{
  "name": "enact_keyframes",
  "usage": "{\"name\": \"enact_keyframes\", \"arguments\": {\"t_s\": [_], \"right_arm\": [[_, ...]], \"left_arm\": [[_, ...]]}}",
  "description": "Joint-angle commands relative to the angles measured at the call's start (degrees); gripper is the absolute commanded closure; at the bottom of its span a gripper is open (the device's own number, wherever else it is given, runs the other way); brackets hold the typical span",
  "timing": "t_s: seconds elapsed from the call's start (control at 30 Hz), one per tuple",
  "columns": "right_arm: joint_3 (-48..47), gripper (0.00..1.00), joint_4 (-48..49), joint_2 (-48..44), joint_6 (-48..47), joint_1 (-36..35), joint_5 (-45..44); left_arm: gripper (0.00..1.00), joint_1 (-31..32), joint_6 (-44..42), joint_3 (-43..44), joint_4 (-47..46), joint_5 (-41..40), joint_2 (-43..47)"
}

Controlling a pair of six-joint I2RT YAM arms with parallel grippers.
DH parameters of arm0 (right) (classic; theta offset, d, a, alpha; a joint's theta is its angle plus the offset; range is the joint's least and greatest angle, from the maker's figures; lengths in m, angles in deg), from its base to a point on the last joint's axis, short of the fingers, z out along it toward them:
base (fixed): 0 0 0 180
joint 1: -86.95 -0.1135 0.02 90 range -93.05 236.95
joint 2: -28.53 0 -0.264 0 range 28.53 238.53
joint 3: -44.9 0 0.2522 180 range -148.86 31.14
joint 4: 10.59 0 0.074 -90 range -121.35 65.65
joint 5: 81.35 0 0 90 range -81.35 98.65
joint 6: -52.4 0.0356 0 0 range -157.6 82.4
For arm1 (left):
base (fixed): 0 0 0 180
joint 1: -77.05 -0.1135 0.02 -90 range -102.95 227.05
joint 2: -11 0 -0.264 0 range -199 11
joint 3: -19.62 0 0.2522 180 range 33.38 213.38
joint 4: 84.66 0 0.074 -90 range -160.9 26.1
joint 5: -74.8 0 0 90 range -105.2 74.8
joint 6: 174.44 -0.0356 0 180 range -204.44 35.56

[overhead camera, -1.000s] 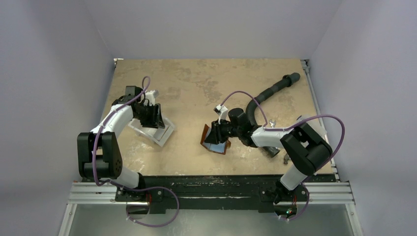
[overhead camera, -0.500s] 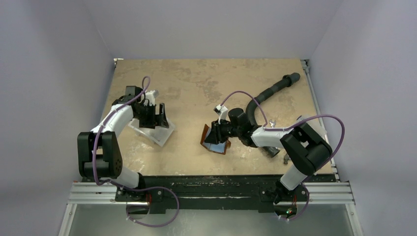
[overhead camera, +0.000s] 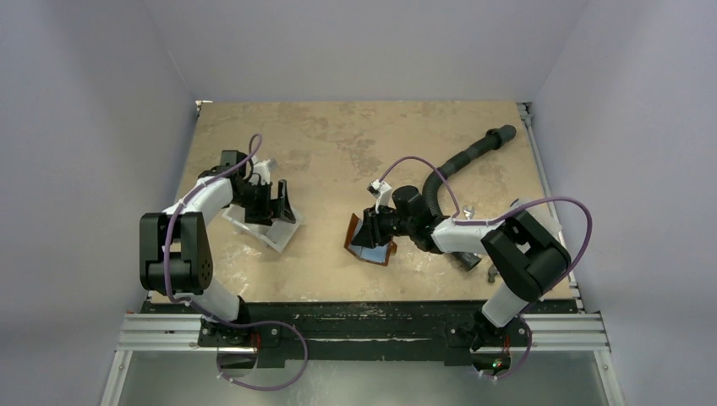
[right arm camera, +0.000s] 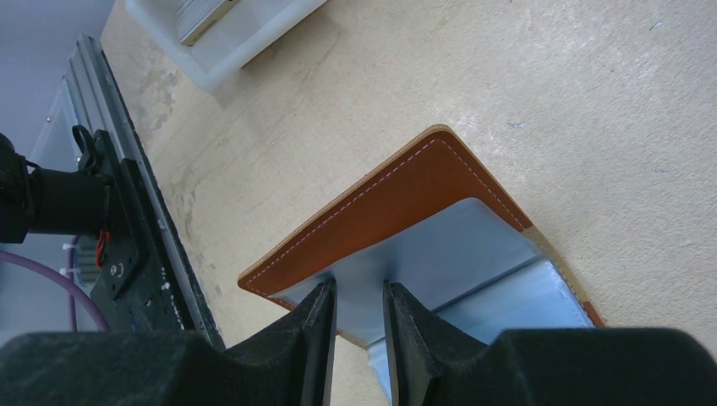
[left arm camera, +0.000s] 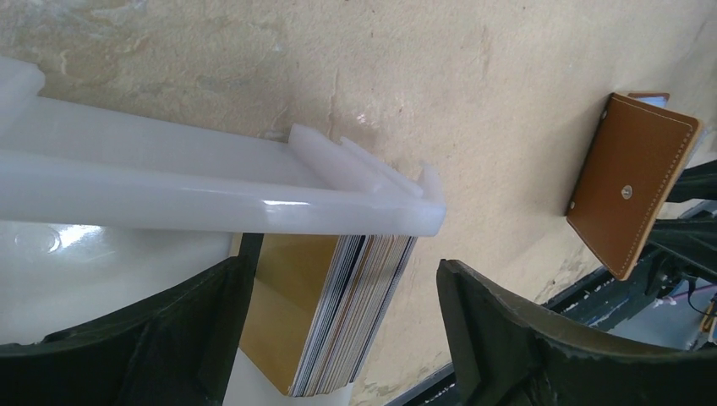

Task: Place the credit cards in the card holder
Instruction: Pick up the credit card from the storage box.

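The credit cards (left arm camera: 338,313) stand on edge as a thick stack in a white plastic box (left arm camera: 211,194), a gold one facing left. My left gripper (left arm camera: 342,283) is open wide, one finger on each side of the stack, and neither touches it. In the top view that gripper (overhead camera: 275,203) hovers over the box (overhead camera: 283,237) at the left. The card holder (right arm camera: 397,203), brown outside and grey inside, lies spread open at mid-table (overhead camera: 369,243). My right gripper (right arm camera: 359,292) has its jaws a narrow gap apart. Its fingertips rest against the grey inner panel, with nothing clamped between them.
A black corrugated hose (overhead camera: 465,156) runs from the right arm toward the back right corner. A small metal piece (overhead camera: 471,260) lies by the right arm's base. Grey walls close in both sides. The black frame rail (overhead camera: 363,317) marks the near edge.
My left gripper's jaws have spread from partly closed to wide open over the box, and its arm has shifted slightly. The right gripper and the card holder have not moved.
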Motion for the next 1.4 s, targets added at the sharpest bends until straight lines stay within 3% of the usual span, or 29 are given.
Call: {"name": "enact_keyframes", "arguments": {"t_s": [0.0, 0.2, 0.53, 1.37], "right_arm": [[-0.5, 0.66, 2.5, 1.0, -0.4, -0.1, 1.2], [-0.7, 0.66, 2.4, 1.5, -0.4, -0.1, 1.2], [-1.1, 0.66, 2.4, 2.2, -0.4, -0.1, 1.5], [-1.3, 0.66, 2.2, 2.9, -0.4, -0.1, 1.6]], "left_arm": [[0.19, 0.0, 0.0, 0.3, -1.0, 4.9, 0.5], [0.37, 0.0, 0.2, 0.4, -0.8, 4.3, 1.0], [0.54, -0.1, 0.0, 0.7, -0.7, 3.0, 1.8], [0.74, -0.1, -0.3, 3.9, 2.0, 2.8, 3.9]]}}
